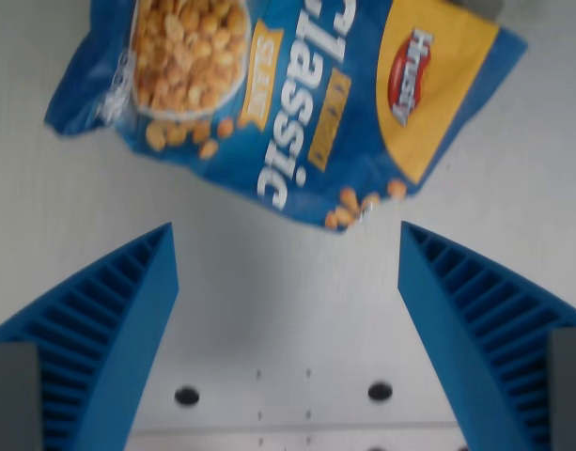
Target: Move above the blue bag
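Fingers [128, 310] of ribbed blue plastic stand wide apart at the near edge of the wrist view, holding nothing, the gripper [288, 244] over bare pale grey surface [71, 188]. Beyond them, at the far side, lies the crinkled blue snack bag [297, 85] with yellow panel, flat and front side up, clear of both fingers.

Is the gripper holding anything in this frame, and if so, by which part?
Nothing is held. The gripper is open, its fingers apart over the bare table, short of the blue bag.
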